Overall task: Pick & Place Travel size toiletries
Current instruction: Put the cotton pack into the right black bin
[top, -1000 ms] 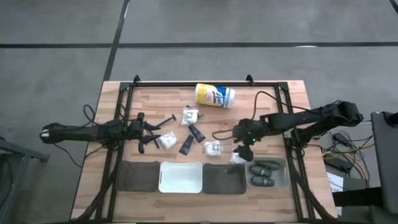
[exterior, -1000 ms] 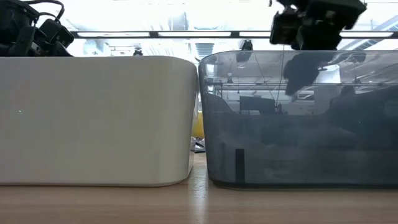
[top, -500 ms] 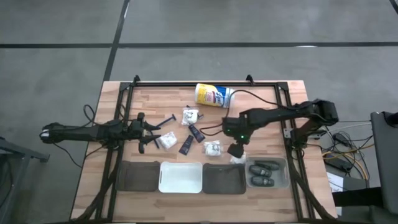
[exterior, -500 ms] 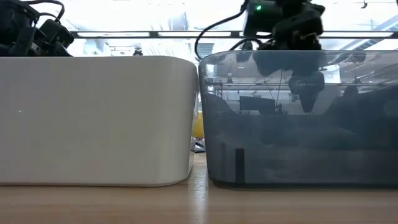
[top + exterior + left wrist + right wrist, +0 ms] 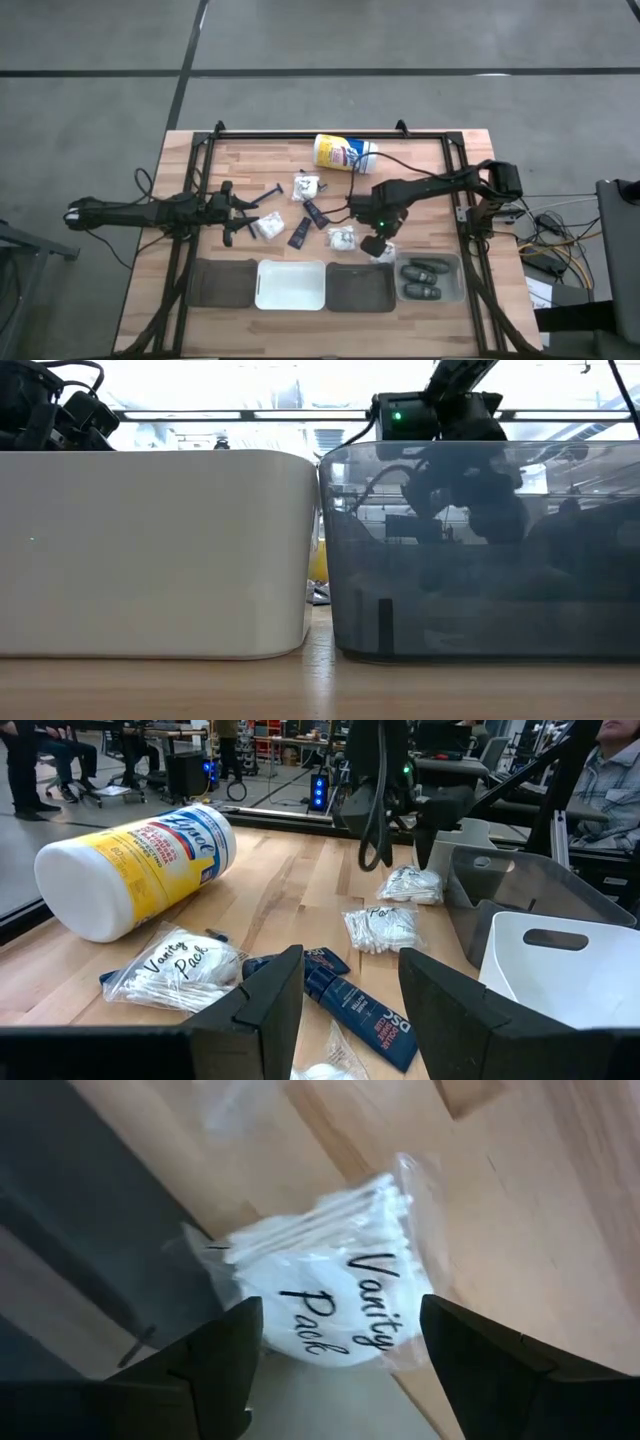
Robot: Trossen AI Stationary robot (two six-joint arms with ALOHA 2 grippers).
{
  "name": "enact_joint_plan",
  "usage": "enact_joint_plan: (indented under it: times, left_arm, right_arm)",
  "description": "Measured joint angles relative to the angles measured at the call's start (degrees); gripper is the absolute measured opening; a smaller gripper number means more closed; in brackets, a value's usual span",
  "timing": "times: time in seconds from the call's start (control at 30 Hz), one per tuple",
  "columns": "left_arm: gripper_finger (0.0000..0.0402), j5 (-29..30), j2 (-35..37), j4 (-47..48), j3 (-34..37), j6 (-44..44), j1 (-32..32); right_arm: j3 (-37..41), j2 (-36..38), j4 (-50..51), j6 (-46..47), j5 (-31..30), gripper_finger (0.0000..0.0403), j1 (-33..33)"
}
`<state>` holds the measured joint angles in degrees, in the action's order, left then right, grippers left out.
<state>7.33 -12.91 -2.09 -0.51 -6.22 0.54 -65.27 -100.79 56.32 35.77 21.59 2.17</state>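
In the high view the toiletries lie mid-table: white crinkly packets [image 5: 305, 187] [image 5: 265, 228] [image 5: 342, 238], black tubes [image 5: 316, 213] [image 5: 299, 234] and a thin razor [image 5: 268, 193]. Three dark oval pods [image 5: 424, 271] lie in the clear bin [image 5: 455, 283]. My right gripper [image 5: 374, 244] is open, pointing down over another white packet [image 5: 384, 254] beside the bins. In the right wrist view this "Vanity Pack" packet [image 5: 330, 1290] lies flat on the wood between the two fingers [image 5: 215, 1370]. I cannot see them touch it. My left gripper [image 5: 228, 216] waits open near the table's left side.
A row of bins lines the near edge: dark grey [image 5: 222, 283], white [image 5: 291, 285], dark grey [image 5: 360, 287] and the clear one. A yellow-and-white canister [image 5: 345, 153] lies on its side near the far edge. People sit in the room beyond [image 5: 610, 770].
My right gripper has come down over the white packet beside the bins, staying open. Its arm has shifted toward the table's middle. The left arm and the items have kept still.
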Motion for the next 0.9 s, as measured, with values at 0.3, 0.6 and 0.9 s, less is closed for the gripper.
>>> enact_joint_plan:
  times: [0.3, 0.6, 0.9]
  left_arm:
    - [0.0171, 0.0, 0.0, 0.0, 0.0, 0.0, 0.0]
    - [0.0171, 0.0, 0.0, 0.0, 0.0, 0.0, 0.0]
    - [0.0171, 0.0, 0.0, 0.0, 0.0, 0.0, 0.0]
  right_arm:
    - [3.9, 0.2, -5.0, 1.8, 0.9, 0.0273, 0.2]
    - [5.6, 0.2, -6.4, 1.6, 1.0, 0.0215, 0.1]
    - [6.4, 0.6, -7.5, -1.7, 1.0, 0.0093, 0.1]
